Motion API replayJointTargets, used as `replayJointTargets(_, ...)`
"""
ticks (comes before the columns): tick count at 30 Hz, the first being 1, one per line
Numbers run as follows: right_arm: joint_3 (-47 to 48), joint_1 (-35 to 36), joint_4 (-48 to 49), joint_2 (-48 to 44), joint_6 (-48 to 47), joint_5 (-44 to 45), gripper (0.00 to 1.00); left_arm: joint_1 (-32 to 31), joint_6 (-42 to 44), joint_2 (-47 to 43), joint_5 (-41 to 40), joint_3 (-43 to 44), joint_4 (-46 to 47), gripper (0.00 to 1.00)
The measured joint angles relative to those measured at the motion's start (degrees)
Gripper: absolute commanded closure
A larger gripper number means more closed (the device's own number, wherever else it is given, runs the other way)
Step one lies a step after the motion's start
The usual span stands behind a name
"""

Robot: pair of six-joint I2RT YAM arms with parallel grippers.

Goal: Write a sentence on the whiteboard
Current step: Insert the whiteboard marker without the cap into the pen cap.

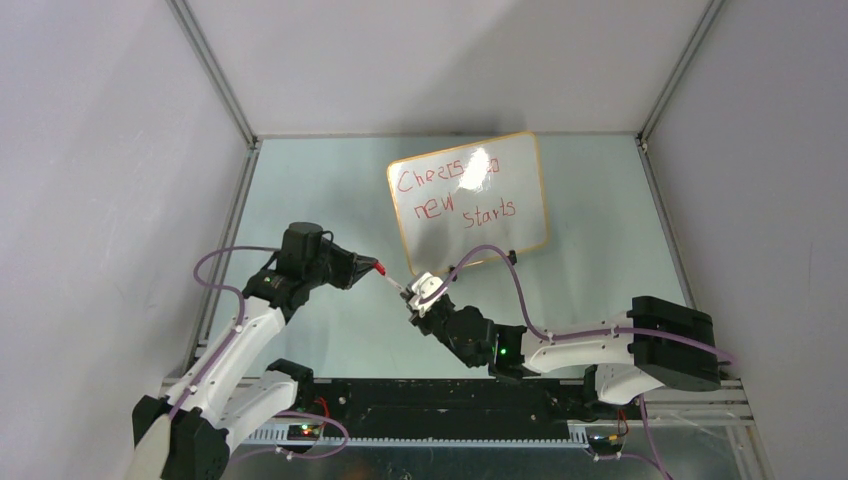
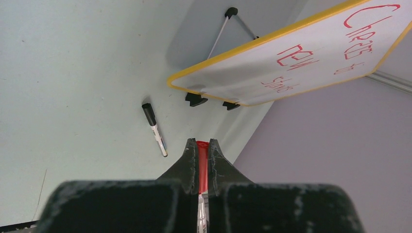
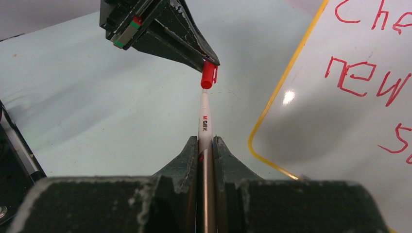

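- left gripper (image 1: pixel 373 267), centre-left: clenched on red cap (image 3: pixel 208 74)
- right gripper (image 1: pixel 418 293), centre: grasping marker barrel (image 3: pixel 205 124), cap at its tip
- whiteboard (image 1: pixel 440 245), upper centre, with red sentence (image 1: pixel 435 208)

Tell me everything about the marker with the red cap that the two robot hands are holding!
The marker is a slim white plastic stick with small red printing on its barrel and a bright red cap, which has a clip, at one end. It is held off the table, stretched between both arms, near the whiteboard's lower left corner. The right gripper is shut on the barrel, and the left gripper is shut on the cap. Whether the cap is pushed fully on cannot be told.
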Motion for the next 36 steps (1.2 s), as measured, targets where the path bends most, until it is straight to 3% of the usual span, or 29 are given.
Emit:
replayJointTargets(23,2.43,-1.16,-0.42,2.45,0.17,-1.22,1.0,-1.53,-0.98,-2.49,0.24,-1.53,0.55,1.0)
replayJointTargets(36,6.05,-1.75,-0.79,6.32,-0.57,1.25,1.0,-5.44,-4.11,-4.17,-5.35,-1.53,0.55,1.0)
